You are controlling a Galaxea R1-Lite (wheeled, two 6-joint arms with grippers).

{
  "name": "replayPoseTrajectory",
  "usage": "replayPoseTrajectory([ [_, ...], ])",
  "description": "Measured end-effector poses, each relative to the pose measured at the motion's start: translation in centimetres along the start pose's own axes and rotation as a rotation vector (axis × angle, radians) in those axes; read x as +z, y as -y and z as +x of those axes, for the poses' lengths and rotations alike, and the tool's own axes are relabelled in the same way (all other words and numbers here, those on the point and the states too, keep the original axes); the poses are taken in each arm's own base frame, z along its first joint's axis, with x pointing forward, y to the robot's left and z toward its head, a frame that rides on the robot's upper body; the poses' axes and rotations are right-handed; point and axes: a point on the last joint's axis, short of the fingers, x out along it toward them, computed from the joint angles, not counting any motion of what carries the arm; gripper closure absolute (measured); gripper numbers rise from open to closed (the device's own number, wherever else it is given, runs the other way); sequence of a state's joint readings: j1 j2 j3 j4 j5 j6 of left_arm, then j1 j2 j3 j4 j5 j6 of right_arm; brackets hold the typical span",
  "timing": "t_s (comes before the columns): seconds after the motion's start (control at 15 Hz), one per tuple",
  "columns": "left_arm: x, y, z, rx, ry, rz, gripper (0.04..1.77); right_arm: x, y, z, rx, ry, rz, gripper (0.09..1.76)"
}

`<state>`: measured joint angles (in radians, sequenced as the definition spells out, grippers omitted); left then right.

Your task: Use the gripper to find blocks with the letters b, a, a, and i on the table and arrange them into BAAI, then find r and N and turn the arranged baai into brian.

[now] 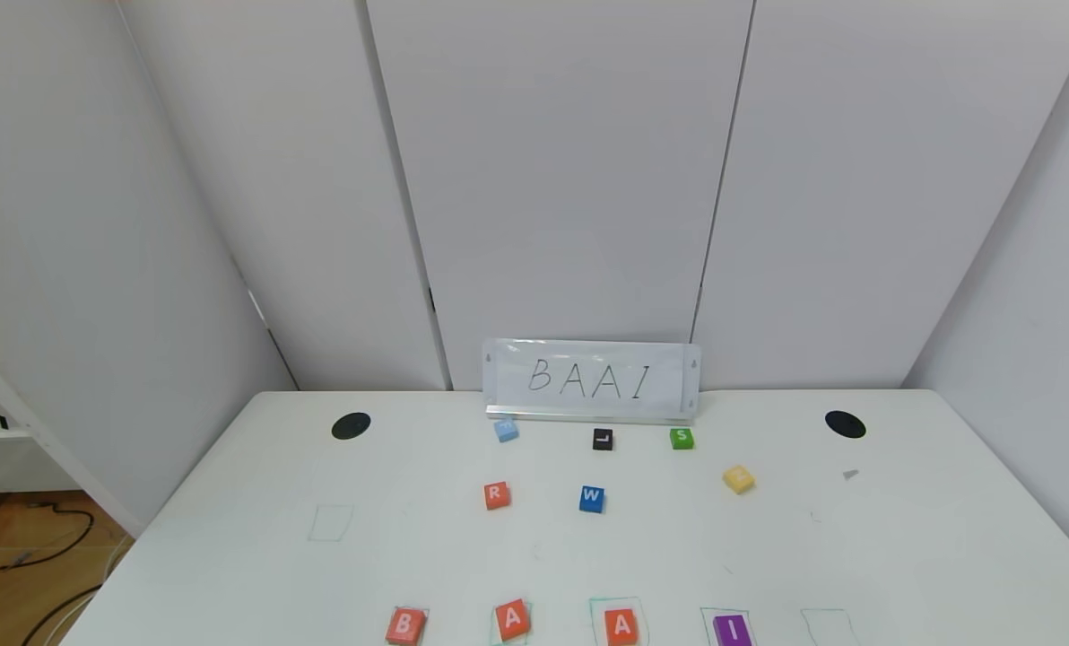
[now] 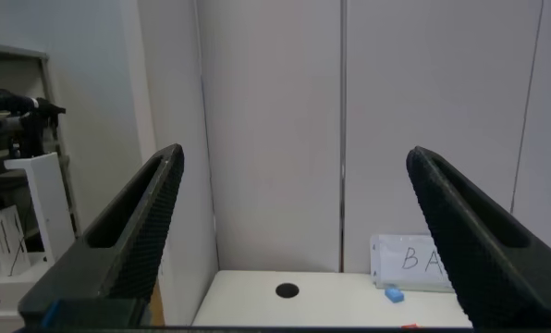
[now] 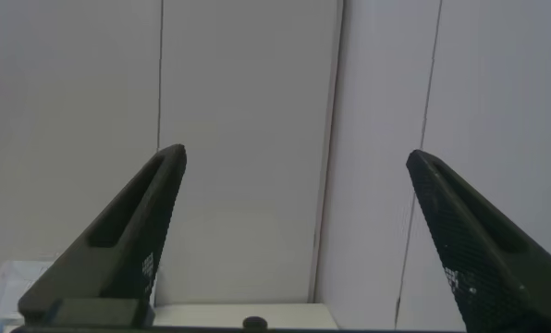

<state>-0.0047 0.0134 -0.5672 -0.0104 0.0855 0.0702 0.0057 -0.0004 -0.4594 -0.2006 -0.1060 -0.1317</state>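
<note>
- the table (image 1: 902,556): white, with green rectangles drawn along its near edge.
- blocks (image 1: 512,619): B, A, A, I sit in a row at the near edge, spaced apart; the I is purple.
- r (image 1: 497,495): orange-red, mid-table, left of a blue W cube (image 1: 592,499).
- left gripper (image 2: 294,176) and right gripper (image 3: 294,166): both raised off the table, fingers spread wide, holding nothing.

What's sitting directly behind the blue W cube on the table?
Behind the blue W cube sits a black cube with a white letter, and behind that the BAAI sign at the table's far edge. What lies behind the sign's base is hidden.
</note>
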Motion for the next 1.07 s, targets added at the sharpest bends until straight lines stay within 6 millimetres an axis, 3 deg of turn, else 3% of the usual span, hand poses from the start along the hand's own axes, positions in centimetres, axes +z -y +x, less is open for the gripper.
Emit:
replayPoseTrajectory([
  [0.2,-3.3,0.3,0.7,0.011,-0.032,0.0,0.09,-4.9,-0.7,0.4,0.032,-0.061,-0.017,0.14],
  [0.53,-11.5,0.9,0.9,-0.013,-0.266,0.024,0.09,-12.2,-1.6,-0.9,0.076,-0.384,-0.02,0.14],
  [0.73,-14.8,1.0,-0.1,-0.035,-0.481,0.04,0.09,-14.0,-1.8,-1.8,0.132,-0.558,0.006,0.14],
  [1.07,-15.6,1.2,-0.6,-0.124,-0.577,0.02,0.09,-14.8,-2.0,-2.4,0.186,-0.653,0.044,0.14],
])
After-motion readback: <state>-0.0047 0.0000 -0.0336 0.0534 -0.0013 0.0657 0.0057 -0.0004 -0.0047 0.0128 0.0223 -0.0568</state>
